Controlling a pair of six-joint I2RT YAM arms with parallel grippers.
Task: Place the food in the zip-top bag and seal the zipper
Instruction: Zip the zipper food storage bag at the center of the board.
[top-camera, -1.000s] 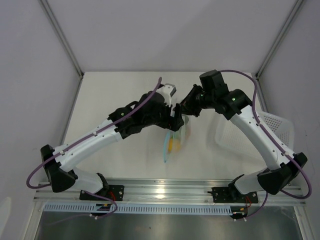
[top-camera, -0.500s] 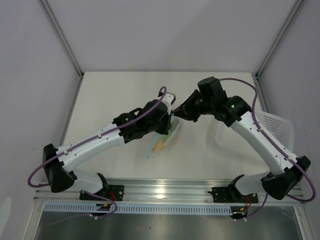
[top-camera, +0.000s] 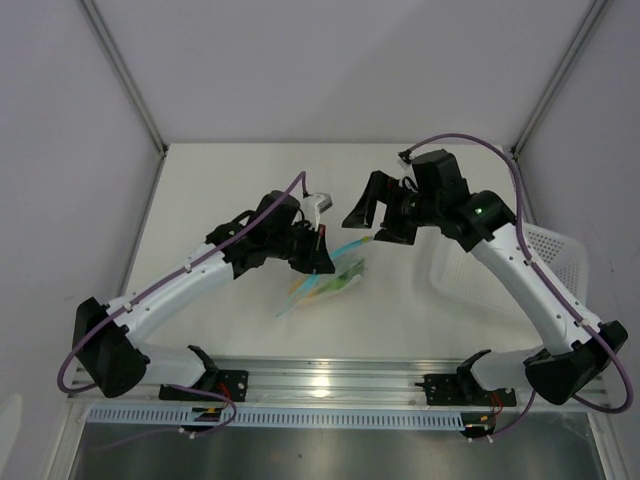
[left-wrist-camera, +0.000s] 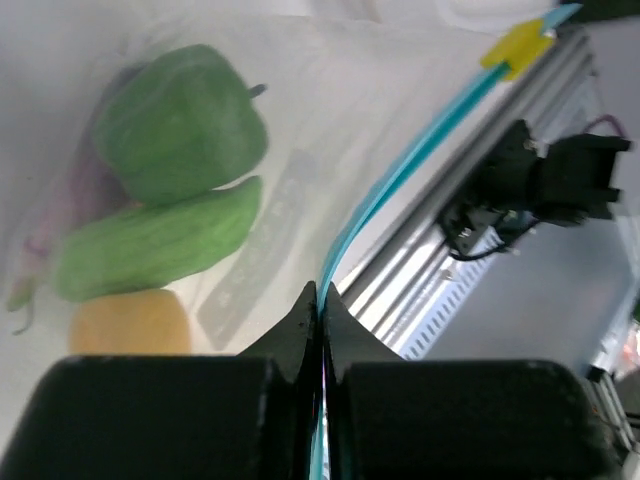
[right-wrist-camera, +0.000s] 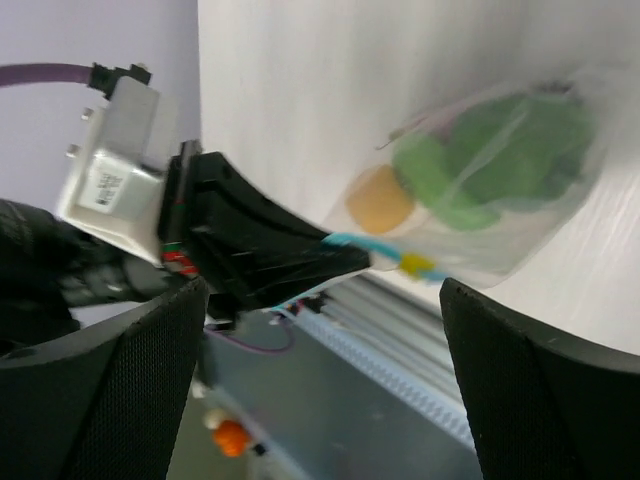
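The clear zip-top bag (top-camera: 338, 282) hangs tilted just above the table's middle. Inside it lies the food: a dark-green pepper (left-wrist-camera: 180, 120), a flat light-green oval (left-wrist-camera: 150, 245), a yellow-orange piece (left-wrist-camera: 130, 325) and a pinkish piece (left-wrist-camera: 55, 225). My left gripper (top-camera: 322, 250) (left-wrist-camera: 320, 296) is shut on the teal zipper (left-wrist-camera: 400, 170), which runs from the jaws out to a yellow slider (left-wrist-camera: 520, 45). My right gripper (top-camera: 375, 218) (right-wrist-camera: 322, 290) is open, apart from the bag (right-wrist-camera: 490, 180), with nothing between its fingers. It faces the left gripper's pinch on the strip.
A white perforated basket (top-camera: 552, 252) stands at the table's right edge, under the right arm. The aluminium rail (top-camera: 320, 385) runs along the near edge. Grey walls close in the back and both sides.
My left gripper shut on the zipper and carried the bag left and toward the near edge. My right gripper opened, let go of the bag and stayed about where it was.
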